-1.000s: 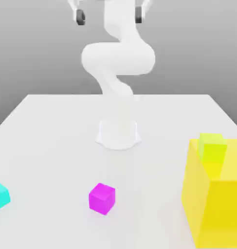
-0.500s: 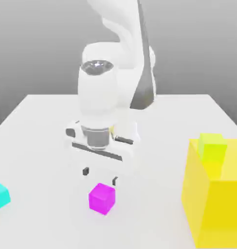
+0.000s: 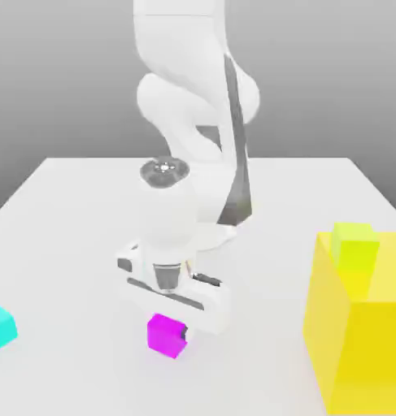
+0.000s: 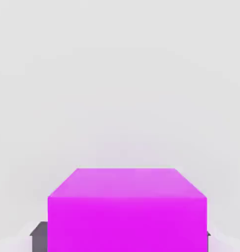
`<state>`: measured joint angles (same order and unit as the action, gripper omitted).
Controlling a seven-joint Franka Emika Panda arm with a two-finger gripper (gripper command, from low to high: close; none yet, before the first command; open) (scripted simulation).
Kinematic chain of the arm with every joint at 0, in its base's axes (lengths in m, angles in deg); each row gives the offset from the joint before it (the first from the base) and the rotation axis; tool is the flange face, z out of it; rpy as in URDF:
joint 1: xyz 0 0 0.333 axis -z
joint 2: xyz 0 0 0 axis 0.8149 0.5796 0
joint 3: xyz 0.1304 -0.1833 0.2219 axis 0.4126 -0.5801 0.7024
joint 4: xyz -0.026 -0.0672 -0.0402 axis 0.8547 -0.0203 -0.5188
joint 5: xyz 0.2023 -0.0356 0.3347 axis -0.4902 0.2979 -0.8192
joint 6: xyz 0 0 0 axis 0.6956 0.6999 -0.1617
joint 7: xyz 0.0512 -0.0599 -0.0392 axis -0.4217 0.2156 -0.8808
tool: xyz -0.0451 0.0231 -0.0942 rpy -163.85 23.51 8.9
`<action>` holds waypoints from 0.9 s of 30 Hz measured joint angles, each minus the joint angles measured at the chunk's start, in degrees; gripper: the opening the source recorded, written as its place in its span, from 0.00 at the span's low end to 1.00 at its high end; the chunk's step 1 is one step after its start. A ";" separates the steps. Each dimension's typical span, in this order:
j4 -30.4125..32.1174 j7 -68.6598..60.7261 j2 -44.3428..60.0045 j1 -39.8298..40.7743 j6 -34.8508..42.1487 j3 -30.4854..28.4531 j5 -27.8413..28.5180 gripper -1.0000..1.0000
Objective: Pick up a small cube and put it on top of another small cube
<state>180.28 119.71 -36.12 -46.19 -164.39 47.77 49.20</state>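
— So where is the magenta cube (image 3: 166,335) right now?
— On the white surface (image 3: 71,219), right under the hand (image 3: 168,323), which reaches straight down over it.
— Does the hand have it?
— Its dark fingers (image 4: 39,235) sit against both sides of the cube, so it is closed on it, and the cube rests on the surface.
— And the lime-green cube (image 3: 354,246)?
— On top of the big yellow block (image 3: 359,333), at the exterior view's right. A cyan cube (image 3: 1,327) lies far at its left.
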 joint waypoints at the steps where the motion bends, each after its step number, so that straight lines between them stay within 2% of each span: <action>1: 0.34 -0.16 -1.98 0.07 1.64 0.13 -0.22 0.00; 4: 1.33 -0.59 -8.08 0.22 6.76 0.45 -0.69 0.00; 6: -0.63 -3.36 -10.57 -0.52 11.20 1.02 -0.80 0.00; 23: -28.08 -40.11 -25.12 -20.59 52.98 11.41 -5.04 0.00; 27: -24.77 -41.64 -22.66 -21.49 47.24 12.45 -4.94 0.00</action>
<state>155.51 78.08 -58.78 -67.68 -117.16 60.22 44.26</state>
